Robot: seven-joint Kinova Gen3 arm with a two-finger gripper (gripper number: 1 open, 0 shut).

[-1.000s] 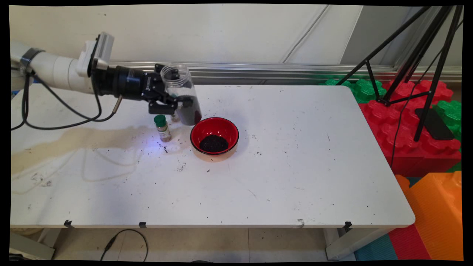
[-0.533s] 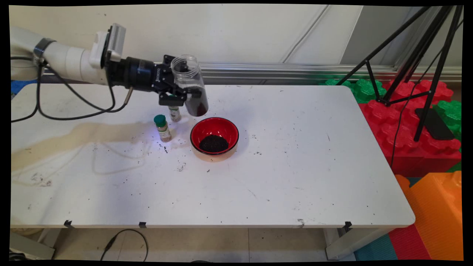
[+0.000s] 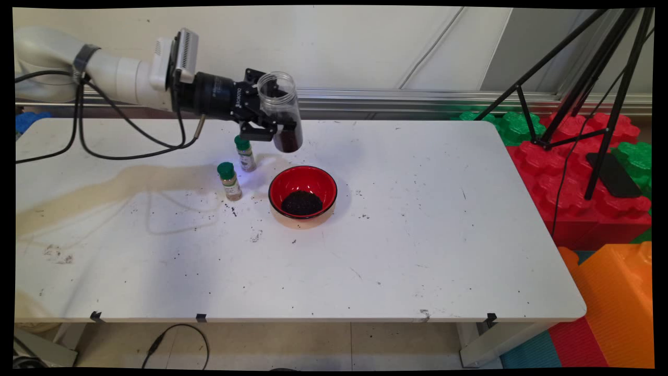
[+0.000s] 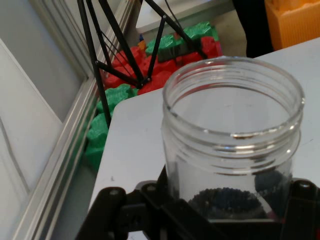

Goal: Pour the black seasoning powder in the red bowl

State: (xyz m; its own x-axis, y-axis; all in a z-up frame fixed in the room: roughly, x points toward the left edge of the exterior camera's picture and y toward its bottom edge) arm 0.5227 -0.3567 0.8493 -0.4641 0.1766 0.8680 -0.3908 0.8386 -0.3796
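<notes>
Your table (image 3: 417, 250) carries a red bowl (image 3: 302, 183) of dark grains. Above and just behind it, your gripper (image 3: 271, 128) pinches an open clear jar (image 3: 282, 112), upright, dark grains at its bottom. Two green-capped bottles (image 3: 229, 181) stand left of the bowl.

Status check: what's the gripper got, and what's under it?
Gripper shut on open clear jar, dark grains in its bottom. Jar held upright above table. Red bowl of dark grains just nearer; two green-capped spice bottles beside it.
</notes>
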